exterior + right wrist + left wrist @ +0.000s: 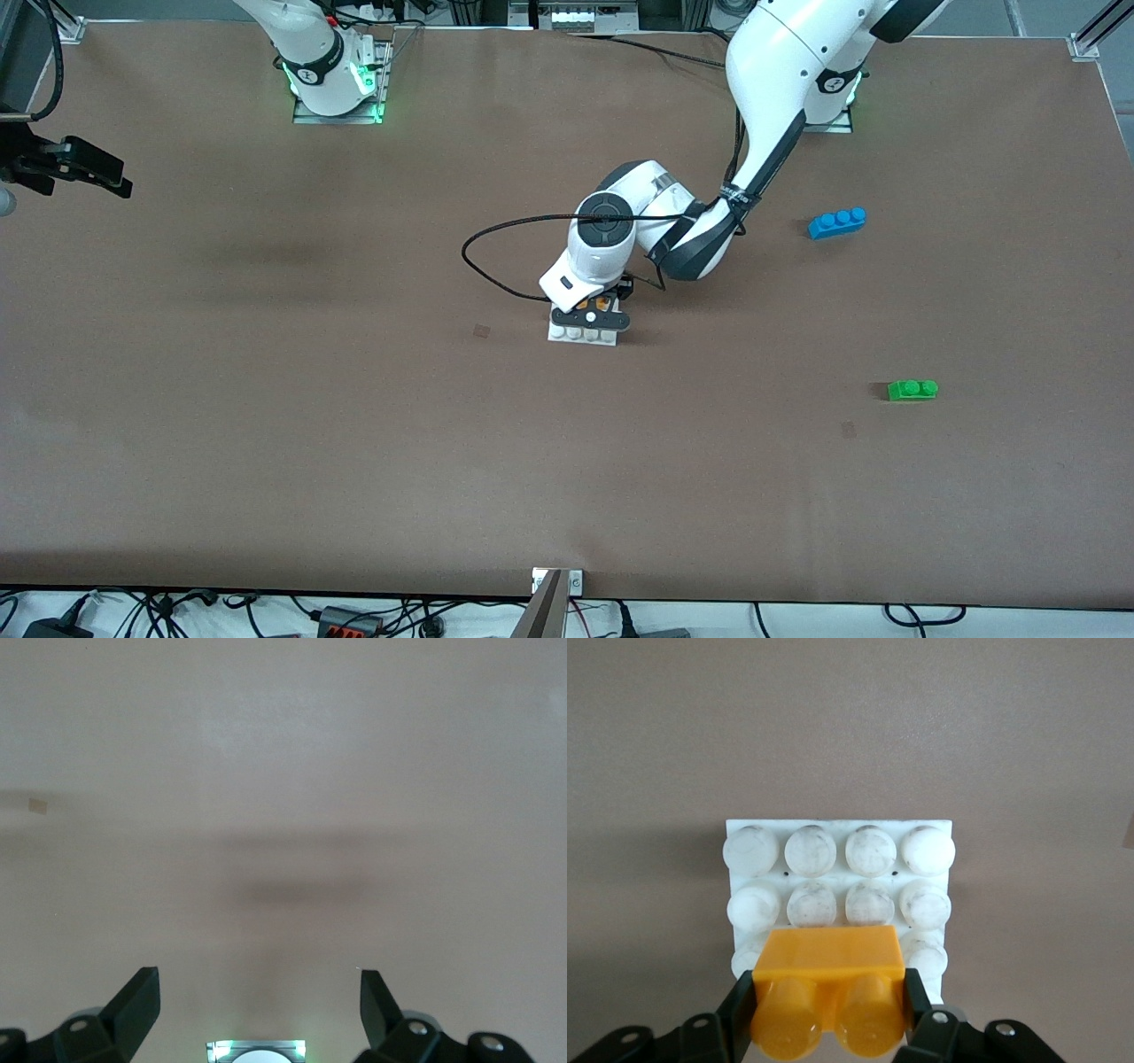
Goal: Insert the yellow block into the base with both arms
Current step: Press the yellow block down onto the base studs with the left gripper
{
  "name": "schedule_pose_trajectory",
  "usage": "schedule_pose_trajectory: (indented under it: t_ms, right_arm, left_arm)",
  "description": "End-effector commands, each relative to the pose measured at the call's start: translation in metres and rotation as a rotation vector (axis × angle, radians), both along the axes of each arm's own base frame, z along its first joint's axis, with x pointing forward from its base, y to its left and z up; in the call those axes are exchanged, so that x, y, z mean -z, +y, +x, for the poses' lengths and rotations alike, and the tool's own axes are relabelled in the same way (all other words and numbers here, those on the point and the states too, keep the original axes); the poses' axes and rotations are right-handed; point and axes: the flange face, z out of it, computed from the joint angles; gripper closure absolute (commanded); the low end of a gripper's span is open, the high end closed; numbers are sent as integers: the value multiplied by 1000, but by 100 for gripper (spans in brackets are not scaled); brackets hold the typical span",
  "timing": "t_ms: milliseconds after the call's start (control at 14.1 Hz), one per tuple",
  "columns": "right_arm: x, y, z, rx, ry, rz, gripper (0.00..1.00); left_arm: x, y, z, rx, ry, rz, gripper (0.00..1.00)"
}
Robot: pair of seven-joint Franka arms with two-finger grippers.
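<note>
Brown counter (266, 425) carries the base (838, 853) mid-table, where the left end effector (829, 1010) pinches the yellow block (831, 970) over it, while the right end effector (260, 997) waits spread above bare counter.

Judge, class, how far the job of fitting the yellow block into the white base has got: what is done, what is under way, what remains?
Done: the left gripper has shut on the yellow block and carried it over the base at mid-table. In hand: the block hangs above the base's studs; whether it touches them cannot be told. Left: pressing it home and letting go. The right gripper waits open over bare table.
</note>
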Motion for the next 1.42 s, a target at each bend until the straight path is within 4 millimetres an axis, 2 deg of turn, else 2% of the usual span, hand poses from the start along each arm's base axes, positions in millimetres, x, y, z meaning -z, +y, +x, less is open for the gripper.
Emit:
schedule_pose_trajectory:
  t_ms: [0,498,853,1351]
  right_arm:
    - [-1,4,-3,-1,-3,-6,0]
    - [-1,6,-3,-1,-1,0,0]
    - [-1,6,-3,-1,-3,0,0]
    - [-1,6,-3,-1,-1,0,0]
  left_arm:
    - [5,0,-1,19,-28,24,70]
    - [12,0,-3,24,-22,30,70]
    - [24,-3,-7,50,-28,52,70]
    - [25,-4,-6,6,-25,40,71]
